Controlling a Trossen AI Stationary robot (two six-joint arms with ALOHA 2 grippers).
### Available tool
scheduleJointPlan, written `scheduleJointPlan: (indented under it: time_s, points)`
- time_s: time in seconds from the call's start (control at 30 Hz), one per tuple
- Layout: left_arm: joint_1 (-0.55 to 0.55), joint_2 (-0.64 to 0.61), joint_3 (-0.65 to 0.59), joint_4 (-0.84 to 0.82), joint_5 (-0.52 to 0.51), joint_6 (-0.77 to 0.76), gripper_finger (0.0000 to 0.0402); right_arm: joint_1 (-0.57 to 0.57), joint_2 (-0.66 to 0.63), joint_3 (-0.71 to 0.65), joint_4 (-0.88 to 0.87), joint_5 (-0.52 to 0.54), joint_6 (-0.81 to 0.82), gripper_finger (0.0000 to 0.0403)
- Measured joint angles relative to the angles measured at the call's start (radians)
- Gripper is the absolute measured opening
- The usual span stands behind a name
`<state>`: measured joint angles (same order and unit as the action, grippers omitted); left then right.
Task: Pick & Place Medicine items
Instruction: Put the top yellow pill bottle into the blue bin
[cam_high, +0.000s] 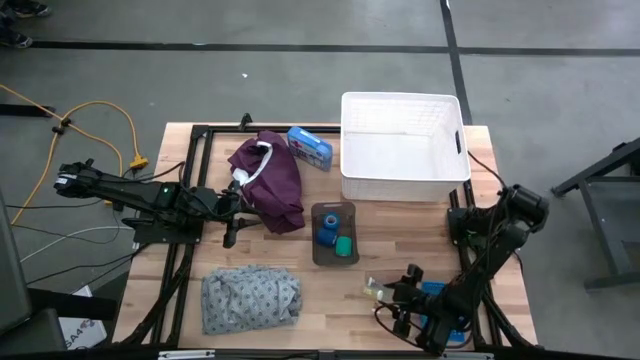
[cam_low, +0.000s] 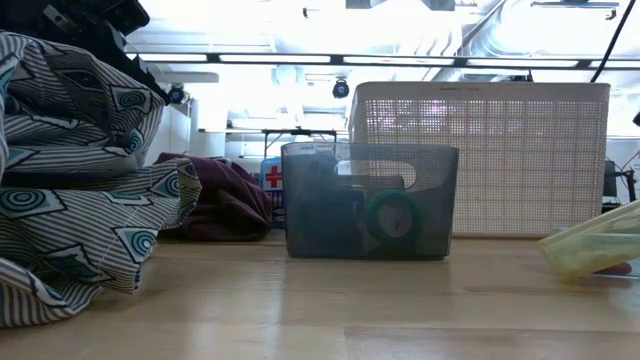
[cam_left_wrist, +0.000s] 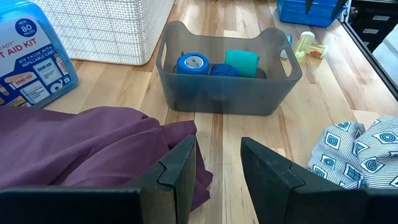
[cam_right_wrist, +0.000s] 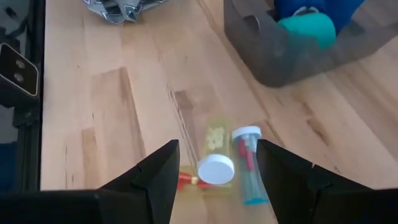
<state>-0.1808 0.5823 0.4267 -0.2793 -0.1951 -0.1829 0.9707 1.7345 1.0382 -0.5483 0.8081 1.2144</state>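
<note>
Two blue rolls (cam_left_wrist: 194, 64) and a green roll (cam_left_wrist: 241, 62) lie in a small grey bin (cam_high: 335, 235), and the green roll (cam_low: 392, 215) shows through its wall. A pale yellowish tube with a white cap (cam_right_wrist: 216, 167) and a clear tube with a blue end (cam_right_wrist: 249, 165) lie on the table near its near right corner (cam_high: 375, 289). My right gripper (cam_right_wrist: 217, 155) is open and low over them, one finger on either side (cam_high: 392, 293). My left gripper (cam_left_wrist: 217, 165) is open beside the maroon garment (cam_high: 268, 180), facing the bin.
A white basket (cam_high: 400, 145) stands behind the bin. A blue first-aid box (cam_high: 310, 147) sits by the maroon garment. The grey patterned cloth (cam_high: 250, 298) lies at the near left. A blue crate (cam_left_wrist: 311, 9) sits under my right arm. Bare wood lies between cloth and bin.
</note>
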Motion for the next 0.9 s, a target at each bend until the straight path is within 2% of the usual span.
scheduleJointPlan:
  time_s: [0.43, 0.9]
  points:
    - [0.000, 0.000, 0.000, 0.000, 0.000, 0.000, 0.0123, 0.005, 0.080, 0.000, 0.006, 0.002, 0.101, 0.0203]
    - [0.000, 0.000, 0.000, 0.000, 0.000, 0.000, 0.0123, -0.017, 0.092, 0.000, 0.026, -0.041, 0.102, 0.0203]
